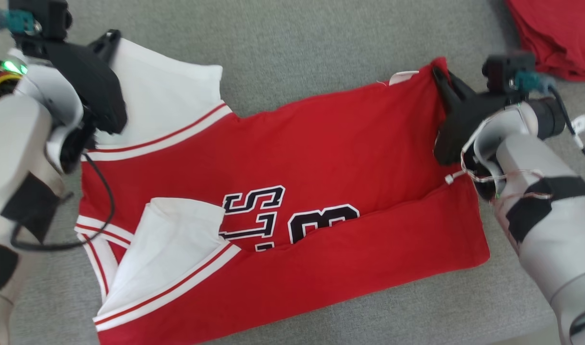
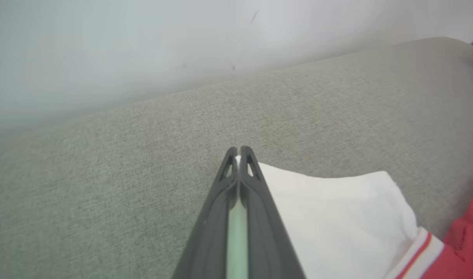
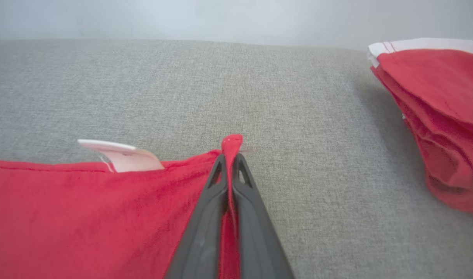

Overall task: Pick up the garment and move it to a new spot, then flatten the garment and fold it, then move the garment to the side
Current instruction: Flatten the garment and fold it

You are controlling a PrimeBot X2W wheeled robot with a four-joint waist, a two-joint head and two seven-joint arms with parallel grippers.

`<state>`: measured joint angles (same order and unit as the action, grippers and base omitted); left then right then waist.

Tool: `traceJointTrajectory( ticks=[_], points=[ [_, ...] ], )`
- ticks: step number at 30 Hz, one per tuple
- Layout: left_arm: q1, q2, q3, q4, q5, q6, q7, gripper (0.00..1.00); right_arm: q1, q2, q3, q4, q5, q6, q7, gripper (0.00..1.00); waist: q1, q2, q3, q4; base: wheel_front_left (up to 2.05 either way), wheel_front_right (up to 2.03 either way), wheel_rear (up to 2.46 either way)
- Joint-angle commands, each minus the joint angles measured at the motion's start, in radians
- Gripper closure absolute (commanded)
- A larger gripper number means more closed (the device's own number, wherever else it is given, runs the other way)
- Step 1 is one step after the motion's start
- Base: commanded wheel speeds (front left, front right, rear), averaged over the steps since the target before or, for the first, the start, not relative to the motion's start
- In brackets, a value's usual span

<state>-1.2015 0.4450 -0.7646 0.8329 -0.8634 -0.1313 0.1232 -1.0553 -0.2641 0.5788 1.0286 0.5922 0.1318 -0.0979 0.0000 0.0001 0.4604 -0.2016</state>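
Grey cushion (image 1: 321,38); arms stretched forward, left tool (image 2: 239,152) clamped on garment's (image 1: 321,158) white sleeve (image 2: 337,213), right tool (image 3: 230,157) clamped on its red hem corner (image 3: 231,141); garment lies crosswise

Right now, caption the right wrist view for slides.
Right tool pinches a corner of the red jersey on gray cushion.

At your far right, a heap of red cloth (image 1: 556,38) with white trim along one edge, resting on the grey woven cushion (image 1: 321,48), pale blurred wall (image 3: 221,15) behind the cushion's far edge
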Motion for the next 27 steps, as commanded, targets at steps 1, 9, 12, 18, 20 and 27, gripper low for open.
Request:
traceJointTrajectory(
  ticks=[1,9,12,18,20,27],
  points=[
    [0.027,0.005,-0.003,-0.017,-0.005,0.002,-0.034,1.00,0.030,-0.009,0.006,0.005,0.013,-0.002,-0.018,1.00,0.0000,-0.0001,-0.032,0.020,0.00,0.00,0.00],
    [0.248,0.042,-0.009,-0.225,-0.037,0.010,-0.268,1.00,0.168,-0.062,0.054,-0.015,0.053,-0.002,-0.142,1.00,0.0000,-0.0001,-0.138,0.085,0.00,0.00,0.00],
    [0.341,0.046,-0.021,-0.328,-0.024,0.038,-0.317,1.00,0.217,-0.089,0.057,-0.036,0.054,-0.002,-0.160,1.00,0.0000,-0.0001,-0.168,0.108,0.00,0.00,0.00],
    [0.530,0.061,-0.005,-0.576,0.000,0.145,-0.375,1.00,0.316,-0.136,-0.011,-0.125,0.026,-0.002,-0.167,1.00,0.0000,-0.0001,-0.205,0.135,0.00,0.00,0.00],
    [0.592,0.066,0.008,-0.645,0.010,0.178,-0.382,1.00,0.360,-0.144,-0.055,-0.163,0.005,-0.002,-0.167,1.00,0.0000,-0.0001,-0.215,0.142,0.00,0.00,0.00],
    [0.768,0.057,0.022,-0.781,0.035,0.244,-0.389,1.00,0.491,-0.155,-0.192,-0.256,-0.052,-0.002,-0.168,1.00,0.0000,-0.0001,-0.250,0.162,0.00,0.00,0.00]
  ],
)
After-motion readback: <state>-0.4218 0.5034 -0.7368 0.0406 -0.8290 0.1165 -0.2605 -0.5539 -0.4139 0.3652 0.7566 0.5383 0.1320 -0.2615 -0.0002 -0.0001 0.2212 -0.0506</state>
